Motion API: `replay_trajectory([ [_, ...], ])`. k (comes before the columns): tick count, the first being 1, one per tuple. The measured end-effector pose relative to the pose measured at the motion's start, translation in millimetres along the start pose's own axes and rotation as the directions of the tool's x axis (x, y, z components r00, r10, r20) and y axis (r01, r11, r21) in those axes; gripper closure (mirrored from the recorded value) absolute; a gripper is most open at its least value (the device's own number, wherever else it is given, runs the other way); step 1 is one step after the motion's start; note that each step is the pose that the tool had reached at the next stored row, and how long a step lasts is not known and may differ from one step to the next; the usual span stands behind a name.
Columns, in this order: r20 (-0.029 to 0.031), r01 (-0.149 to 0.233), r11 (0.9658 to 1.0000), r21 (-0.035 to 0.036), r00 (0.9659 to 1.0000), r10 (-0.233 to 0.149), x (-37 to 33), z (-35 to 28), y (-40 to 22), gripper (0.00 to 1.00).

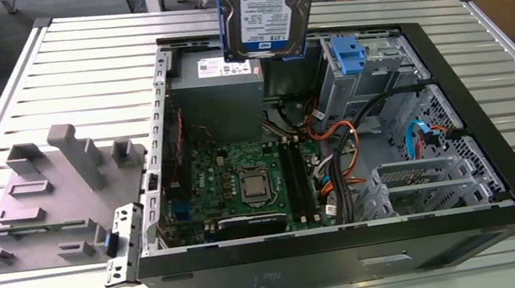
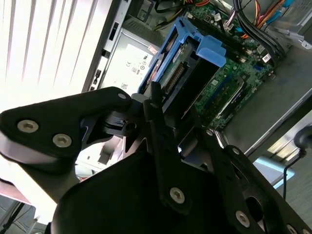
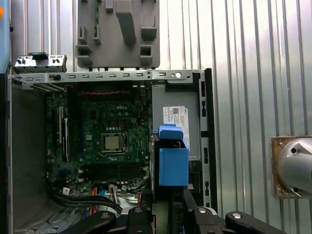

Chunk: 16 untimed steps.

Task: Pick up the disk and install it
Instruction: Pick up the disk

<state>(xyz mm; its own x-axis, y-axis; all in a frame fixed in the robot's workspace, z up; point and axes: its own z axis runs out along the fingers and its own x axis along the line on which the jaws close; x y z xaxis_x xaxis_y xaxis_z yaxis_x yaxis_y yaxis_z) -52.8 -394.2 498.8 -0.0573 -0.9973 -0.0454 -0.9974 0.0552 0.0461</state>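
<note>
claw: the claw (image 2: 146,100) is closing on the disk (image 1: 266,7), its black fingers (image 2: 155,105) pressing the disk's end from both sides (nothing else is in the grip).
disk: it is hanging on end in the air, high over the open case (image 1: 491,123) and touching nothing below; its label is facing the exterior camera and its blue rails are running down both long edges.
why held so: gripping one end is leaving the rails and the far end free, and the height is, by my reading, keeping it clear of the case walls; it is not yet seated anywhere.
below the disk: in the first wrist view it is hovering over the power supply (image 3: 175,122), beside the board (image 3: 107,136).
bay: a metal bay (image 1: 350,55) with a blue clip is standing at the back of the case, toward the exterior view's right of the disk.
in the way: orange, black and blue cables (image 1: 335,134) are looping between the board and the bay, and are looking likely to snag anything lowered there.
cage: an open metal cage (image 1: 420,183) is sitting in the near corner on the exterior view's right.
block: the grey block (image 1: 57,191) with upright posts is lying outside the case, on the exterior view's left, well apart from the disk.
table: the slatted metal table (image 1: 78,48) is carrying the case and the block.
</note>
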Motion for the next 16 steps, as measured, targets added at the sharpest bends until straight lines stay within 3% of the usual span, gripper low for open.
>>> replay_trajectory([
  [8, -0.0002, 0.000, 1.0000, 0.0001, 1.0000, 0.000, 0.0, 0.0, -0.8, 0.65],
  [16, -0.0128, -0.001, 1.0000, 0.0008, 0.9999, 0.001, 5.3, -0.3, -1.1, 0.65],
])
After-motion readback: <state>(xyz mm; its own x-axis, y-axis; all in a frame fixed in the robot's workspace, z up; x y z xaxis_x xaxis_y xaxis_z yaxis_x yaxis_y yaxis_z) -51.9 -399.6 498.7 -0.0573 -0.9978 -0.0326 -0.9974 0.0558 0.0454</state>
